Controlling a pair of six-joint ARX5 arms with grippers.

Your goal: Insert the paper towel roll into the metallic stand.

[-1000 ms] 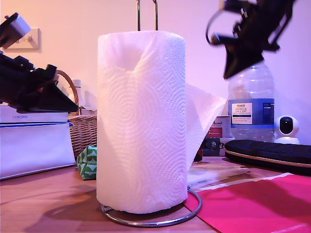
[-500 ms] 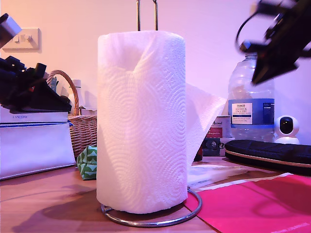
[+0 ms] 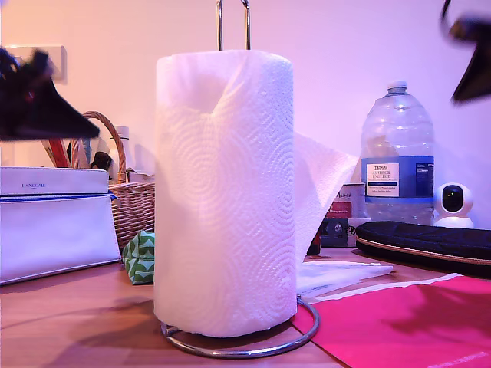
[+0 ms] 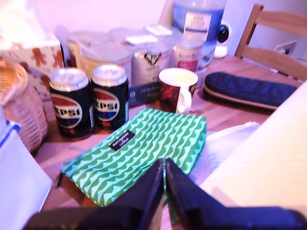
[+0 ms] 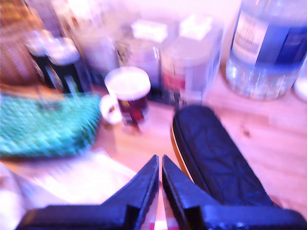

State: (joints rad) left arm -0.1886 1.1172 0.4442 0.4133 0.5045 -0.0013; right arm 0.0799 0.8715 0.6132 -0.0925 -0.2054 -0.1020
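The paper towel roll (image 3: pixel 226 192) stands upright in the middle of the exterior view, seated over the metallic stand. The stand's ring base (image 3: pixel 238 353) circles its foot and the two upright rods (image 3: pixel 232 23) rise out of its top. A loose sheet (image 3: pixel 322 184) flaps toward the exterior view's right. The roll's white side (image 4: pixel 261 163) also shows in the first wrist view. My first gripper (image 3: pixel 92 134) (image 4: pixel 164 167) hovers at the exterior view's left, shut and empty, over the green pouch. My second gripper (image 3: pixel 460 98) (image 5: pixel 159 165) is blurred, high at the exterior view's right, shut and empty.
At the exterior view's left are a wicker basket (image 3: pixel 130 207), a white box (image 3: pixel 54 222) and a green patterned pouch (image 3: pixel 140 257). At its right are a water bottle (image 3: pixel 397 153), a dark case (image 3: pixel 430 241), a small camera (image 3: pixel 453 201) and a pink mat (image 3: pixel 414 322). Cans (image 4: pixel 72 103) and a mug (image 4: pixel 176 88) stand behind.
Both arms have drawn away from the roll, one up toward the exterior view's left edge, the other toward its upper right corner. The roll has stayed on the stand.
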